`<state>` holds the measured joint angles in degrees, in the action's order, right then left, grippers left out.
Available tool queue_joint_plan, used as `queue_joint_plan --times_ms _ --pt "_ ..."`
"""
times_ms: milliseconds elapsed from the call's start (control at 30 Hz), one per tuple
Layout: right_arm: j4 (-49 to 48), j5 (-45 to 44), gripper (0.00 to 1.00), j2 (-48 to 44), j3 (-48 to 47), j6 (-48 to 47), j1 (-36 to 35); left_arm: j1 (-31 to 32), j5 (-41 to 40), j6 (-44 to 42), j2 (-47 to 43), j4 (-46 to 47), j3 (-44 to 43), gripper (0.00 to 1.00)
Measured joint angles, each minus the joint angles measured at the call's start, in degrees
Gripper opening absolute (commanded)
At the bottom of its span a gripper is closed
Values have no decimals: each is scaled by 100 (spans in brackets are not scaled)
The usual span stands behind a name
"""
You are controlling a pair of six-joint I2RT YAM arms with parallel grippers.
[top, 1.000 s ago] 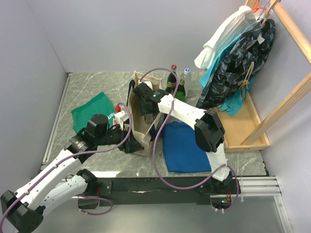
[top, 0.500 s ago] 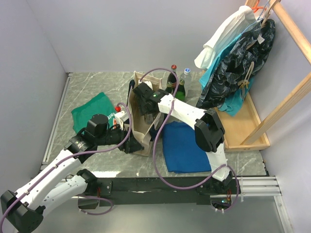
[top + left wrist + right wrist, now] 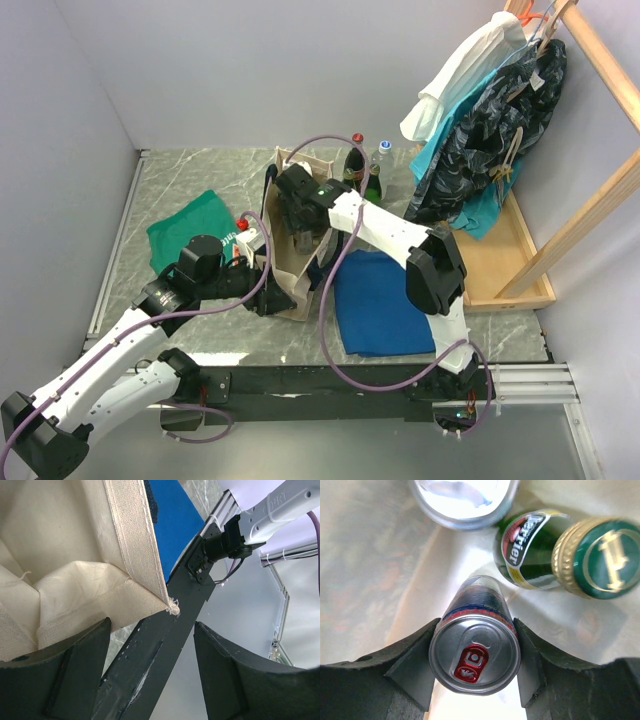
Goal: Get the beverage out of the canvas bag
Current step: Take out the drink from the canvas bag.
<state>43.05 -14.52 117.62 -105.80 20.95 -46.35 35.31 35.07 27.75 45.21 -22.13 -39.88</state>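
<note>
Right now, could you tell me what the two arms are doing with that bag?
The right gripper is down inside the canvas bag, its fingers closed around a drink can with a red tab. A green Perrier bottle and a silvery container stand beside the can in the bag. The left gripper sits open at the bag's near lower corner. The can is not yet out of the bag.

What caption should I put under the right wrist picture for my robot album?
Inside the canvas bag, the right gripper clamps a slim can beside a green Perrier bottle.
</note>
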Motion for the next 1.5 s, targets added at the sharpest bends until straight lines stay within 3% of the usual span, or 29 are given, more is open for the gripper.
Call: queue_joint_plan --times_ms 1500 --pt "723 219 0 -1615 -638 -442 -205 20 -304 61 -400 -138 2 75"
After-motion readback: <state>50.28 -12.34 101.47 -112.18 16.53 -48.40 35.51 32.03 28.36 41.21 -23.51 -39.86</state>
